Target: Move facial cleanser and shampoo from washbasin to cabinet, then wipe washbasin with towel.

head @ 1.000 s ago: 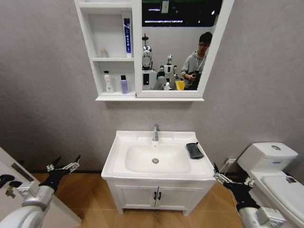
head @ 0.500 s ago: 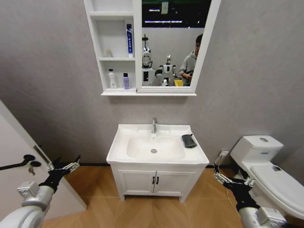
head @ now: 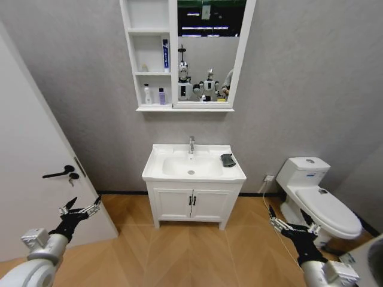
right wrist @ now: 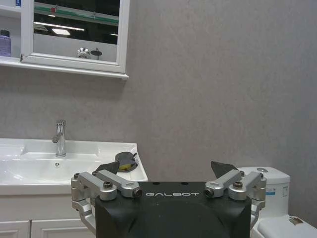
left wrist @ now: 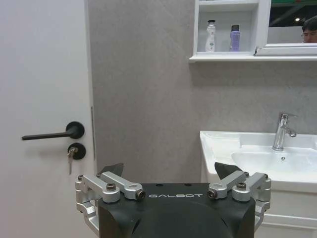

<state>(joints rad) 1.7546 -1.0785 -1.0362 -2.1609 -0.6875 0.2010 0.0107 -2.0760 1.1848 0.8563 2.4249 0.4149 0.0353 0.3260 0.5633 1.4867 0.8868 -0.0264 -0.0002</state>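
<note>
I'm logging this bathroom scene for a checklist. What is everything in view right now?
washbasin: one, white, on the vanity against the wall
tap: one, chrome, at the washbasin's back edge
towel: one, dark grey, on the washbasin's right side
cabinet: one, white, on the wall beside the mirror
bottles: one white, one purple, on the lowest cabinet shelf
tube: one, blue and white, on the middle shelf
mirror: one, white-framed
toilet: one, white, right of the vanity
door: one, white, black handle, left
left gripper: open, low left
right gripper: open, low right
</note>
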